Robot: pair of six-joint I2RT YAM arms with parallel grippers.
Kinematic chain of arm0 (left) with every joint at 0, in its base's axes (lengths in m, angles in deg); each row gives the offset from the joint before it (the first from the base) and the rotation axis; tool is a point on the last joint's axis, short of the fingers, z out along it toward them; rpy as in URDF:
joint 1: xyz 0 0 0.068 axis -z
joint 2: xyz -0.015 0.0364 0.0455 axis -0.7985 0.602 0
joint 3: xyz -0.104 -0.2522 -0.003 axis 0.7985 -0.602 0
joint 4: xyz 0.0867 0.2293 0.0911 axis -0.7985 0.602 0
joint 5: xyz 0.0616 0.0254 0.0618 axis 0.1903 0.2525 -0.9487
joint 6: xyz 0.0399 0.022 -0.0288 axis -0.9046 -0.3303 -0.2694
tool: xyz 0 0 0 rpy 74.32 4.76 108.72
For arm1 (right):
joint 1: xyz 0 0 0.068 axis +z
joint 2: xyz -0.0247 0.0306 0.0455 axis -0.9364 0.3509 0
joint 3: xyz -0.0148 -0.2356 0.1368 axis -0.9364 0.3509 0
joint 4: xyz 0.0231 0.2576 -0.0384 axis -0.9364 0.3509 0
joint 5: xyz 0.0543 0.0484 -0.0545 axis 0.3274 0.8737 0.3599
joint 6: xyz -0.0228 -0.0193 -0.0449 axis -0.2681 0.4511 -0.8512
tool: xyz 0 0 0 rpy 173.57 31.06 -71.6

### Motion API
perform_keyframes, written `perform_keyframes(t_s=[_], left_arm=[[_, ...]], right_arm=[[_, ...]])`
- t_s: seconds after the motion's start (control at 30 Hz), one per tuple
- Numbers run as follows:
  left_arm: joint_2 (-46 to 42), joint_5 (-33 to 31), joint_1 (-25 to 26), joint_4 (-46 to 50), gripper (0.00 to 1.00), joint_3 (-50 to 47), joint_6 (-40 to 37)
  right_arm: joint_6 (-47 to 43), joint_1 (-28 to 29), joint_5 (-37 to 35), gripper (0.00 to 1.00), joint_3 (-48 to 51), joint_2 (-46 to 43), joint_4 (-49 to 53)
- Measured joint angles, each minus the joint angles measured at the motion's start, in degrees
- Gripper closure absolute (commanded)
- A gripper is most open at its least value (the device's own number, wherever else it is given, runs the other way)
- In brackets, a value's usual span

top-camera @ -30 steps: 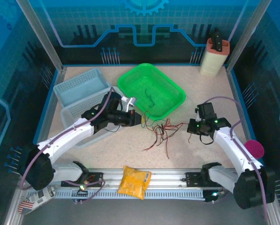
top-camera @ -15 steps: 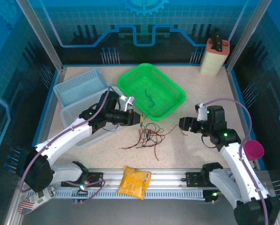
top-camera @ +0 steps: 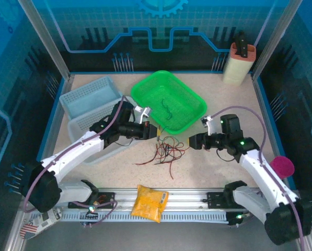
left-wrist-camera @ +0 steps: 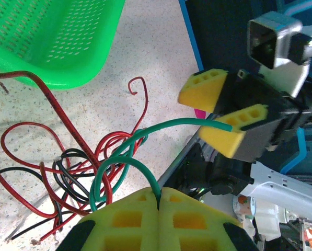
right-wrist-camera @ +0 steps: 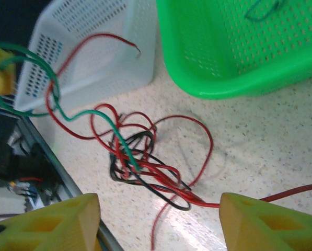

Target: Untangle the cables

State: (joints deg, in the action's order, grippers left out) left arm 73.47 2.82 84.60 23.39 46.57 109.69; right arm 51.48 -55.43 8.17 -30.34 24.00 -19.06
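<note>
The right jaws, still shut a second ago on what looked like a red strand stretched toward the counter's (top-camera: 223, 94) right edge, have let go. The right arm has swung in toward the counter's middle. They now stand partly open and empty, just right of the tangle. The slack has run back, so the thin red, black and dark green cables (top-camera: 163, 151) lie bunched again. I judge that pull freed nothing and a fresh grasp is being lined up.

The left jaws are clamped tight on a dark green wire (left-wrist-camera: 145, 133), held well above the counter. The knot lies mid-counter, between the two sets of jaws and just in front of the near corner of the bright green perforated plastic basket (top-camera: 184, 97).

The bundle's long axis runs roughly left to right, from near-left up to far-right. The green wire arcs out of the left jaws and its free end points straight at the right jaws. Whether it touches them I cannot tell.
</note>
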Motion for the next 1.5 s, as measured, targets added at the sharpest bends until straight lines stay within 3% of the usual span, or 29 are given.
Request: perform_keyframes(t_s=[0.17,0.37,0.6,0.87,1.37,1.5], left_arm=[[0.33,0.0,0.0,-0.17,1.0,0.31,-0.02],[0.44,0.0,0.0,0.57,1.0,1.6,-0.44],[0.66,1.55,0.0,1.16,1.0,2.8,-2.71],[0.7,4.33,0.0,1.18,1.0,2.73,-5.6],[-1.01,9.03,0.0,-0.15,1.0,0.07,-9.68],[-1.33,9.2,0.0,-0.15,1.0,0.07,-10.58]], right_arm=[[-4.28,2.58,-2.29,0.51,-0.96,5.92,1.75],[-11.89,6.91,-3.65,0.5,-0.96,1.88,1.55],[-27.08,7.04,-4.83,0.42,-3.74,-7.15,5.7],[-43.85,4.39,-4.26,0.44,-4.59,-3.67,9.92],[-52.89,6.29,-0.33,0.55,-3.5,2.78,8.66],[-52.83,7.98,-0.33,0.65,-2.6,2.99,8.63]])
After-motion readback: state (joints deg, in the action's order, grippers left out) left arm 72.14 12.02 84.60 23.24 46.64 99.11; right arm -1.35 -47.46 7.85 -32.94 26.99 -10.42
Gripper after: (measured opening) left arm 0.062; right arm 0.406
